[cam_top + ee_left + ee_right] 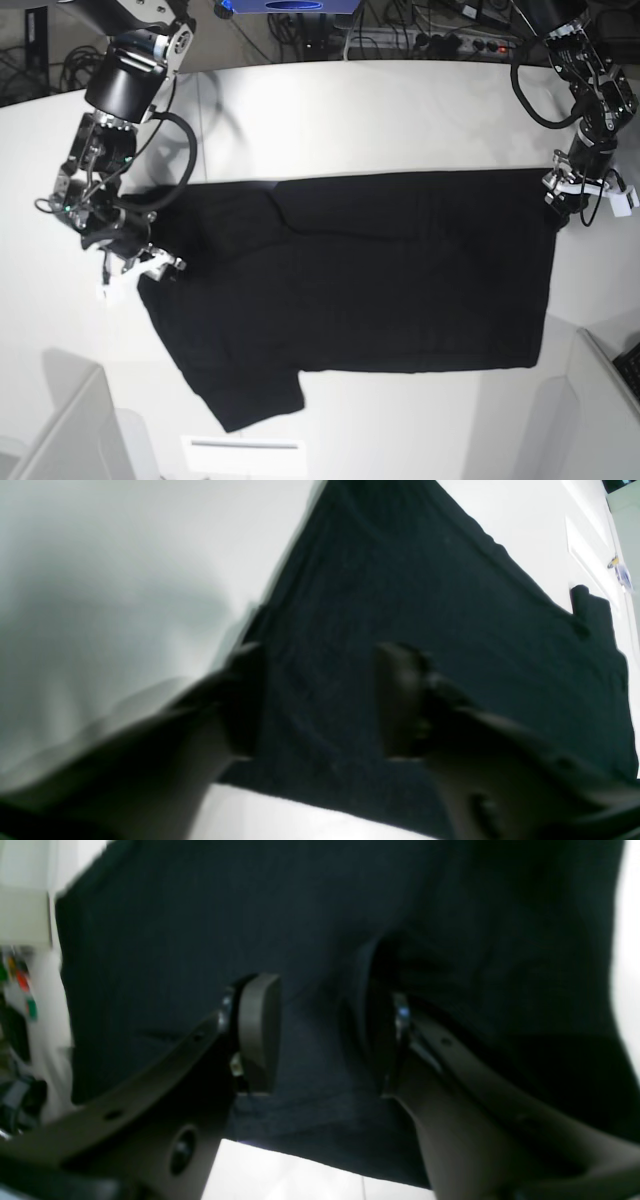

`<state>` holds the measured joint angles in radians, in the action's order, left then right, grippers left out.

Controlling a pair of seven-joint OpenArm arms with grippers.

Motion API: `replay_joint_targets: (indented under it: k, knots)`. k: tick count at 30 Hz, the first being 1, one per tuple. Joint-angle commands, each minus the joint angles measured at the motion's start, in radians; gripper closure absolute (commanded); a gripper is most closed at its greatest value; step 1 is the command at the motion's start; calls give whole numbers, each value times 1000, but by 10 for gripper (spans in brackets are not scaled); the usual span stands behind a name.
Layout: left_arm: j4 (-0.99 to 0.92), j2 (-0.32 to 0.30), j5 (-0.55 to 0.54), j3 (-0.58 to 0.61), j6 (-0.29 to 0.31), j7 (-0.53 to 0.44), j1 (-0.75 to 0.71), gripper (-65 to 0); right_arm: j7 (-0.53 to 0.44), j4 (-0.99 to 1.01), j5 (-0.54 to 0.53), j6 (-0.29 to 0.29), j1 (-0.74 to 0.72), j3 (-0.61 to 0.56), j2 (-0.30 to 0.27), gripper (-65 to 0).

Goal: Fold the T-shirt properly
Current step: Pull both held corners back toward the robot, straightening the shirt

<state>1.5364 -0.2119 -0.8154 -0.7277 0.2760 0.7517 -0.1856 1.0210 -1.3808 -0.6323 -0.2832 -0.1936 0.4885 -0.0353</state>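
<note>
The black T-shirt [380, 280] lies spread flat on the white table [400, 110], plain side up; no print shows. One sleeve [250, 400] sticks out toward the front left. My right gripper [140, 268] is at the shirt's left edge; in the right wrist view it [320, 1040] is open, with black cloth [200, 915] lying between and under the fingers [257, 1032]. My left gripper [558, 205] is at the shirt's far right corner; in the blurred left wrist view it [320, 700] is open over the shirt's edge [425, 580].
Cables and a power strip [440, 40] run along the table's back edge. Pale partitions stand at the front left [60, 420] and front right [600, 400]. A white strip [235, 443] lies on the table in front of the sleeve.
</note>
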Motion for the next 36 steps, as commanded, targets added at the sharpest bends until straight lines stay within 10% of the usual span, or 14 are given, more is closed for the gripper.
replay_joint_targets:
  k: [1, 11, 16, 23, 36]
  knots:
    - [25, -19, -17, -19, 6, -21, 8, -403, -14, -22, -22, -3, -17, 22, -12, -276]
    - [284, 6, -19, -160, 10, -13, -82, -451, -15, -386, -22, 6, 148, 155, 41, -276]
    - [278, 42, -19, -160, 13, -19, -168, -449, -18, -576, -22, 151, 286, 209, 127, -279]
    - [54, 61, -17, -161, 165, -21, -162, -449, -179, -563, -22, 184, 457, 157, 156, -282]
    - [-145, 58, -9, -160, 162, -16, -13, -449, -296, -452, -28, 200, 509, 105, 154, -285]
